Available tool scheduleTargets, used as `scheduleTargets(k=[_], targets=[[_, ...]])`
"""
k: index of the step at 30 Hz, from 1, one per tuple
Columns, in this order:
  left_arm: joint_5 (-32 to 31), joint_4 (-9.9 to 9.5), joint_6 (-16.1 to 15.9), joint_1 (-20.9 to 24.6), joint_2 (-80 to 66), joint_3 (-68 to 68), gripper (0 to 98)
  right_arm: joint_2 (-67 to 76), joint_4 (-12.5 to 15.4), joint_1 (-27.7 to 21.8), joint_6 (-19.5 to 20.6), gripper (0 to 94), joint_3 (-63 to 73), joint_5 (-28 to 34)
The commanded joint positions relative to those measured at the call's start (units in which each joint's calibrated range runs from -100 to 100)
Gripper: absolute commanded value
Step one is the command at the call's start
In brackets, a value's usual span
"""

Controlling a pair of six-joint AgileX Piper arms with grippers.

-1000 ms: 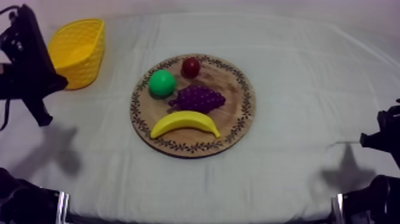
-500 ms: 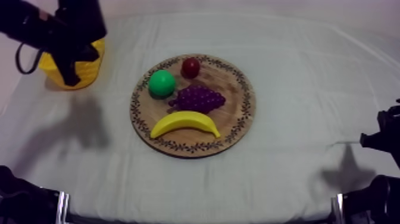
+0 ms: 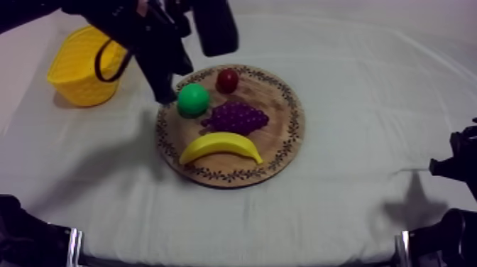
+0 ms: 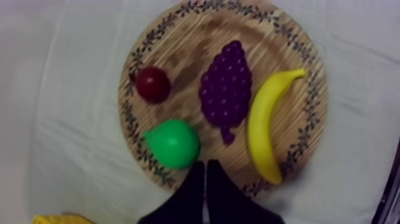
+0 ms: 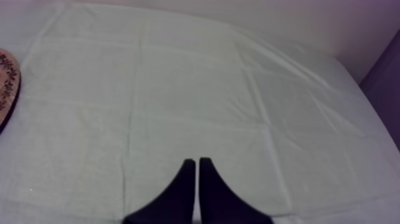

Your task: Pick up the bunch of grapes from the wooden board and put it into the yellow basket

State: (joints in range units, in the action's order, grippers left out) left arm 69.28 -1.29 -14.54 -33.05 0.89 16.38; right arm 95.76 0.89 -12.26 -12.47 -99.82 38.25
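Observation:
The purple bunch of grapes (image 3: 238,117) lies in the middle of the round wooden board (image 3: 289,131), between a green pear (image 3: 192,99), a small red fruit (image 3: 227,79) and a banana (image 3: 220,147). The yellow basket (image 3: 84,67) stands at the far left. My left gripper (image 3: 165,96) hangs over the board's left rim beside the pear. In the left wrist view its fingers lie together as a narrow wedge (image 4: 205,170), next to the pear (image 4: 174,143) and short of the grapes (image 4: 226,89). My right gripper (image 5: 197,162) is shut on nothing, low at the right side.
The banana (image 4: 265,131) lies along the grapes' other side, and the red fruit (image 4: 152,83) sits near the rim. The left arm reaches across between basket and board. Bare cloth (image 5: 178,89) stretches before the right gripper, with the board's edge (image 5: 7,83) beside it.
My left arm has swung right from beside the basket, past it, to the board's left rim by the pear. The right arm and the fruit have stayed still.

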Motion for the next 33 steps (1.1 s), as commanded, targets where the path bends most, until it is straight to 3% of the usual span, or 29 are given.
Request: scheduleTargets(k=[1,15,25,33], targets=[[0.1,-0.21,0.5,-0.8,1.6,-1.1,0.0,0.0,0.0,0.0,0.0,0.3,0.0,0.0],[1.7,-1.86,2.4,-2.8,7.0,-6.1,1.7,0.0,0.0,0.0,0.0,0.3,0.0,0.0],[3.0,-1.97,2.2,-3.3,9.2,-7.5,39.9,0.0,0.0,0.0,0.0,0.3,0.0,0.0],[3.9,-2.3,2.7,-3.9,10.3,-9.1,56.0,0.0,0.0,0.0,0.0,0.3,0.0,0.0]])
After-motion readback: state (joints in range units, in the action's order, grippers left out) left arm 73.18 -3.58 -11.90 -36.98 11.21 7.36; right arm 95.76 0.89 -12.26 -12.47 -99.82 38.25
